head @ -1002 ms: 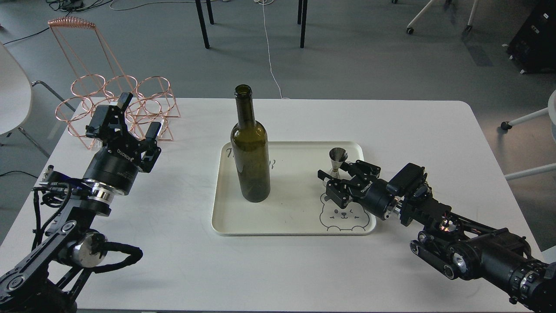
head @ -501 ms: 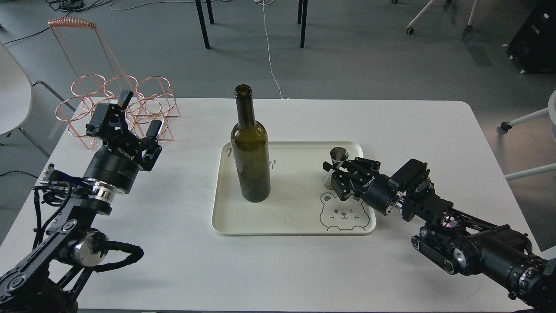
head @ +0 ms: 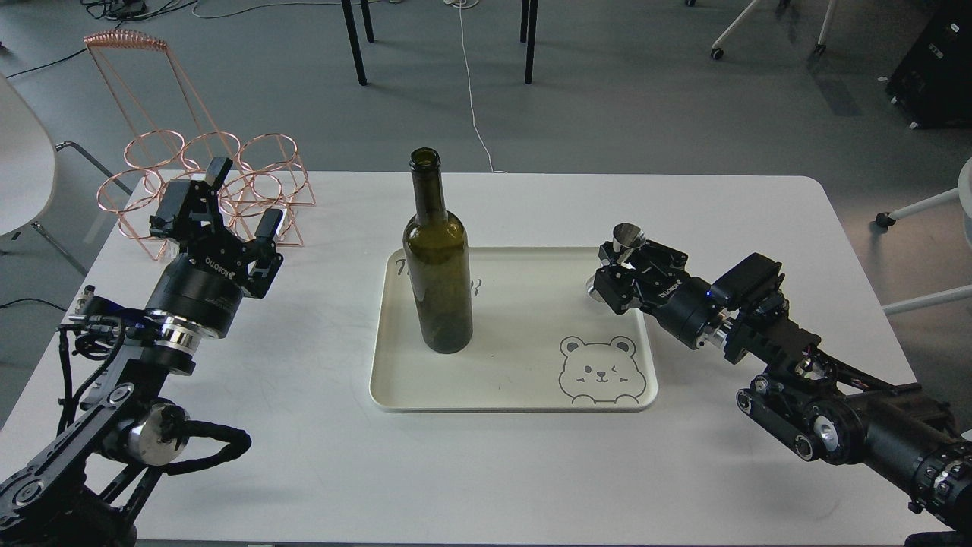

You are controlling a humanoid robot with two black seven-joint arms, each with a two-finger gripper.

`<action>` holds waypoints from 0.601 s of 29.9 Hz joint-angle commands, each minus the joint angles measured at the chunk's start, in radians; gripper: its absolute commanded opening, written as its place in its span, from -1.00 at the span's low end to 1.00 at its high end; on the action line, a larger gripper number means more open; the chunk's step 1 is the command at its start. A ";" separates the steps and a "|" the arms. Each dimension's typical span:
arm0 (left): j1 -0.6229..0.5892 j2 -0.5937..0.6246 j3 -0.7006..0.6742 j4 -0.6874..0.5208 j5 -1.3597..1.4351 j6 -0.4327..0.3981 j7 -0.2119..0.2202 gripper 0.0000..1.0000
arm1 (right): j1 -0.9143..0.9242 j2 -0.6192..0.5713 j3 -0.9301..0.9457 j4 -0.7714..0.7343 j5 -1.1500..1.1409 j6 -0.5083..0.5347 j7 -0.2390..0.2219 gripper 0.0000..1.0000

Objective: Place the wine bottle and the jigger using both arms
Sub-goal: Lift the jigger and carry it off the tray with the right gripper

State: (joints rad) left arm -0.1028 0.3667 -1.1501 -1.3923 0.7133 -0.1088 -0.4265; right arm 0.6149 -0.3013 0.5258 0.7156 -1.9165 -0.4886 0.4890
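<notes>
Jigger [head: 627, 247] upright, mouth up, in right fingers [head: 612, 275] | wine bottle [head: 437, 254] upright | left fingers [head: 244, 203] wide

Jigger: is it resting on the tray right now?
No. The right gripper holds the jigger lifted above the tray's right edge.

- I am working in what looks like a lab or an office test room, not a home.
- My white table [head: 683, 220] stands on plain grey floor [head: 645, 99], bare like a workbench.
- Beyond the table's far edge, loose cables [head: 137, 9] trail across the floor, and a white cord [head: 472, 91] runs toward the table.
- Rolling chair bases [head: 767, 26] on castors stand far right of the table, beside black equipment [head: 938, 72].
- Black table legs [head: 354, 42] rise further back.
</notes>
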 commanded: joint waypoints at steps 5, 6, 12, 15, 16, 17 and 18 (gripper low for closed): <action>0.000 0.000 0.001 -0.013 0.000 0.000 0.000 0.96 | -0.020 -0.126 0.074 0.005 0.098 0.000 0.000 -0.77; 0.000 0.000 0.003 -0.014 0.000 0.000 0.002 0.96 | -0.026 -0.143 0.072 0.002 0.128 0.000 0.000 -0.77; 0.000 -0.002 0.004 -0.019 0.000 -0.002 0.002 0.96 | -0.084 -0.206 0.069 -0.008 0.197 0.000 0.000 -0.77; 0.000 -0.003 0.004 -0.019 0.000 -0.002 0.002 0.96 | -0.118 -0.211 0.069 -0.018 0.209 0.000 0.000 -0.76; 0.000 -0.005 0.004 -0.019 0.000 -0.002 0.002 0.96 | -0.125 -0.209 0.071 -0.027 0.215 0.000 0.000 -0.76; 0.000 -0.005 0.004 -0.019 0.000 -0.002 0.002 0.96 | -0.130 -0.208 0.069 -0.039 0.218 0.000 0.000 -0.76; 0.000 -0.005 0.004 -0.021 0.000 -0.002 0.002 0.96 | -0.130 -0.205 0.069 -0.054 0.221 0.000 0.000 -0.76</action>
State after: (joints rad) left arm -0.1028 0.3627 -1.1458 -1.4114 0.7133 -0.1104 -0.4249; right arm 0.4971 -0.5097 0.5953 0.6912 -1.7058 -0.4886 0.4887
